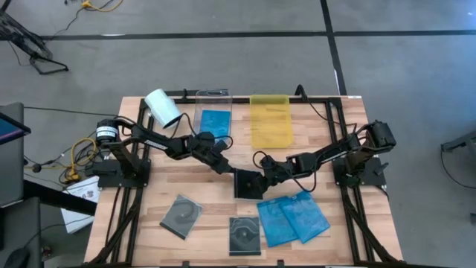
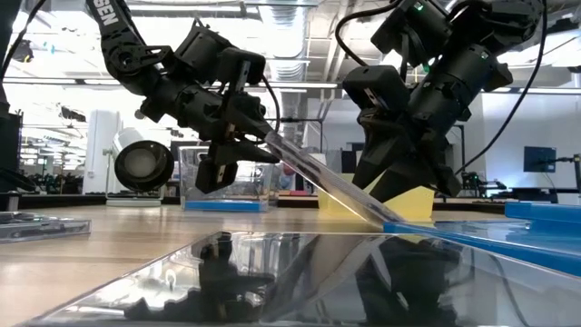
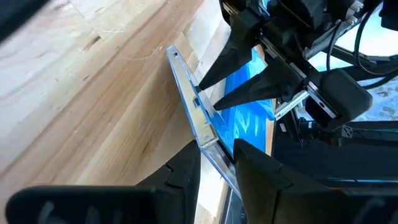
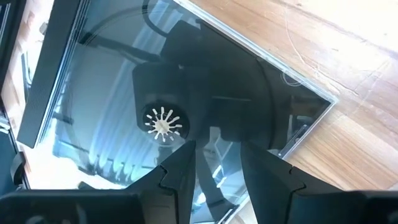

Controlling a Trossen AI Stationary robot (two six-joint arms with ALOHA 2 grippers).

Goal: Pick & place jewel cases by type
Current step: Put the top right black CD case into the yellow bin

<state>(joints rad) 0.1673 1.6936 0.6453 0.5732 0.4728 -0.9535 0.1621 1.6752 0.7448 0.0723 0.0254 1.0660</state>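
A dark jewel case (image 1: 247, 184) with a clear lid stands tilted at the table's middle, between my two grippers. In the low view the case (image 2: 327, 182) slopes from a raised end on the left down to the tabletop on the right. My left gripper (image 1: 225, 167) is part open around the raised end. My right gripper (image 1: 262, 176) is shut at the low end. In the right wrist view the case's face (image 4: 124, 74) and its white hub fill the picture. My left gripper has the case's raised edge (image 3: 208, 140) between its two part-open fingers, one on each face. It comes slanting down from the table's far left. The case runs away from the fingers, sloping down. My right gripper holds the case's low end (image 2: 386, 216), coming slanting down from the table's right. Both fingertips (image 3: 208, 78) reach the case's edge; the gripper hides which surfaces they press. Whether the low edge rests on the table, I cannot tell.
At the far edge stand a white roll (image 1: 162, 106), a clear tray (image 1: 214, 119) holding a blue case, and a yellow tray (image 1: 271, 120). Near the front lie two blue cases (image 1: 291, 218) and two grey cases showing discs (image 1: 181, 215) (image 1: 245, 234).
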